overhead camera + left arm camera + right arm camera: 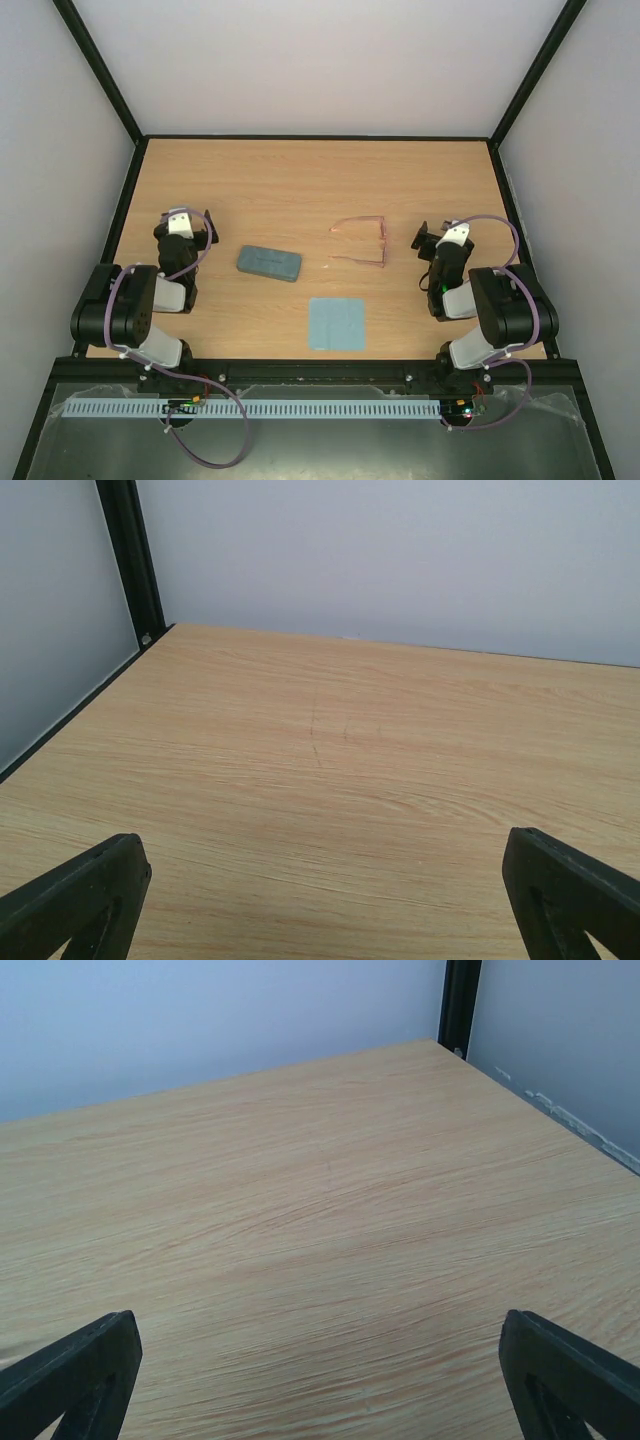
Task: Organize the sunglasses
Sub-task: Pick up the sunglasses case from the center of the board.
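Presently untouched: sunglasses [362, 243], unfolded, just left of right gripper [428, 236]; shut case [269, 263] beside left gripper [195, 222]. Both grippers released, empty. Everything outstanding.

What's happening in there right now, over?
Left gripper, right gripper open, empty. Sunglasses unfolded on table, untouched. Case shut; nothing blocking them.

Sunglasses [361, 243]: laid on the table [300, 180], arms unfolded, pointed left.
Case [269, 263]: closed, set left of the sunglasses, apart.
Cloth [336, 323]: spread flat, nearer the bases.
Left gripper [188, 214]: beside the case, not touching.
Right gripper [432, 233]: just right of the sunglasses.
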